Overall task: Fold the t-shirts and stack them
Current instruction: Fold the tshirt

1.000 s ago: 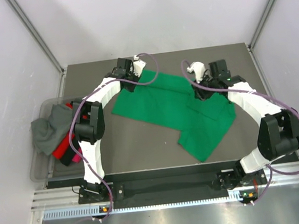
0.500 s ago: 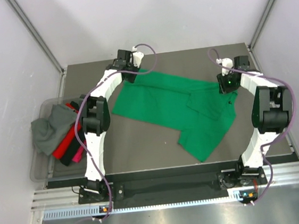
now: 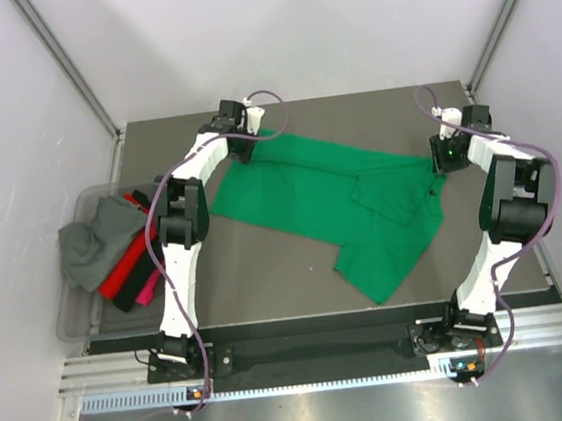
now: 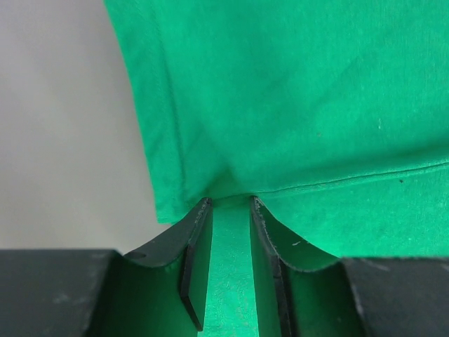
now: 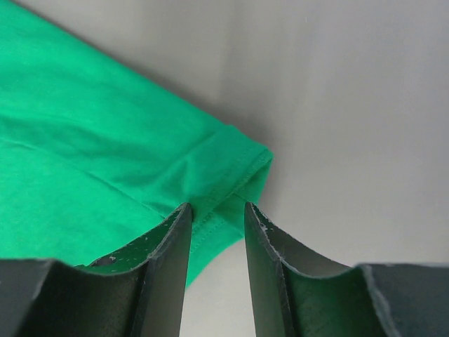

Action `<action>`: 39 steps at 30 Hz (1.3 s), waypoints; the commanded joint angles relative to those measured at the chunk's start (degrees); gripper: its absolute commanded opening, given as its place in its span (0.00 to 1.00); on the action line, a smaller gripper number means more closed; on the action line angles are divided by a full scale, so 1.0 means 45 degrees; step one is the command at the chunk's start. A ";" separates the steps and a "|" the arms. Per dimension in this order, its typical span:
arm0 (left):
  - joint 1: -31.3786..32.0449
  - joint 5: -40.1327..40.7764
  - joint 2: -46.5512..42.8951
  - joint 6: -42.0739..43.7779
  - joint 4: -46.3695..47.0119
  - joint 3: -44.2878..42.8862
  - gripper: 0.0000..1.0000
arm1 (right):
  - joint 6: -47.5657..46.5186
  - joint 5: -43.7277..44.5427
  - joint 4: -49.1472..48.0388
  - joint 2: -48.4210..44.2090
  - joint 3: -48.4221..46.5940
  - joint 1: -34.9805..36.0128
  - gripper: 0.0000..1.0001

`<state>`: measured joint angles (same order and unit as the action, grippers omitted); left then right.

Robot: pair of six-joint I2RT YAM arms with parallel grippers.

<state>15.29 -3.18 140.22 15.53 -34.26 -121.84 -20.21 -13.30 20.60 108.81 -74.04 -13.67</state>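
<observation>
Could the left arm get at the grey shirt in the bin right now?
Probably yes: its tool is part open over the green t-shirt, and nothing seems to block the grey shirt.

1. The right claw [image 3: 446,158] has swung out from the middle of the green t-shirt [image 3: 309,192] to its far right corner, the hem now between its open tips.
2. That corner has not travelled with it, and the cloth that was under the claw lies much as before.
3. The right arm [image 3: 507,212] has folded in and now stands steeper.
4. The left claw [image 3: 240,139] has crept a little farther back with its fingers part open over its corner of the shirt, and the left arm [image 3: 177,226] is straighter behind it.
</observation>
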 commanded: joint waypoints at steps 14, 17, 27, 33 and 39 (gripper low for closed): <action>-0.0077 -0.0426 -0.1198 -0.0364 -0.0044 0.1410 0.31 | 0.0623 0.0416 0.0754 0.2556 -0.3192 -0.0477 0.00; -0.0077 -0.0426 -0.2017 -0.0384 0.0366 0.2075 0.31 | 0.0546 0.0630 0.0832 0.3025 -0.3875 -0.0517 0.00; -0.0058 -0.0484 -0.3931 -0.0306 0.0562 0.2640 0.31 | 0.0604 0.0358 0.0658 0.2020 -0.3687 -0.0575 0.20; 0.0020 -0.0563 -0.5419 -0.0287 0.1092 0.3210 0.33 | -0.0098 0.0534 0.0284 -0.1732 -0.1146 -0.0575 0.39; 0.0099 -0.0777 -0.6139 -0.0501 0.0757 0.4631 0.30 | -0.2262 -0.1706 0.2156 -0.4448 0.0494 -0.0556 0.39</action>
<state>15.46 -5.23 115.50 14.44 -30.74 -105.27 -23.33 -13.87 25.89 94.89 -74.17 -15.79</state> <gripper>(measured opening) 0.304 0.397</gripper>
